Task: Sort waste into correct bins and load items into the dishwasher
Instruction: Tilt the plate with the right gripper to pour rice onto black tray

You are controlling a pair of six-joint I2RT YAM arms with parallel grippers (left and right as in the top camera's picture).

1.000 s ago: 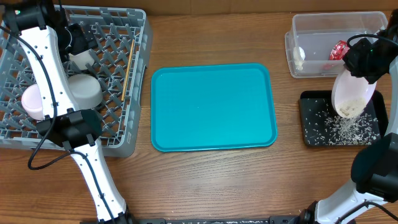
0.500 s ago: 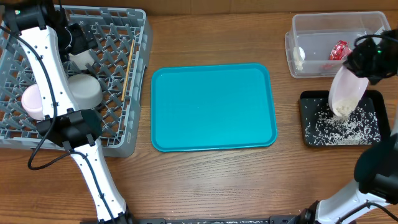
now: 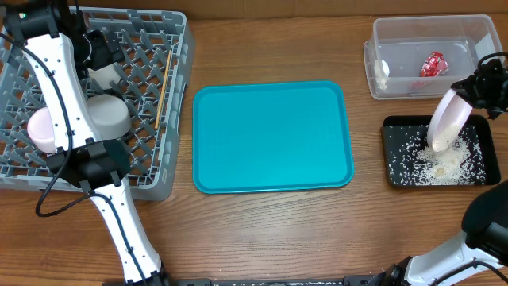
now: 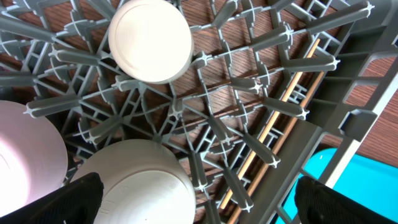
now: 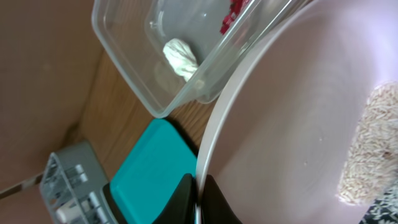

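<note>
My right gripper (image 5: 199, 199) is shut on the rim of the white plate (image 3: 446, 127), which it holds steeply tilted over the black tray (image 3: 394, 151). Rice (image 5: 370, 149) clings to the plate's low side, and a heap of rice (image 3: 444, 165) lies in the tray. The clear tub (image 3: 429, 36) holds the red wrapper (image 3: 432, 63) and the white tissue (image 5: 180, 55). My left gripper (image 4: 202, 199) hangs open and empty over the grey dish rack (image 3: 178, 95). In the rack are the white cup (image 4: 150, 40), white bowl (image 4: 134, 183), pink bowl (image 3: 40, 129) and chopsticks (image 4: 280, 118).
A teal serving tray (image 3: 272, 137) lies bare in the middle of the wooden table, between the rack and the bins. The left arm stretches across the rack's left half. The black tray sits directly in front of the clear tub at the right edge.
The right gripper has moved right and tipped the plate steeper. More rice has slid off it into the black tray, and the heap has grown. The left arm has stayed still.
</note>
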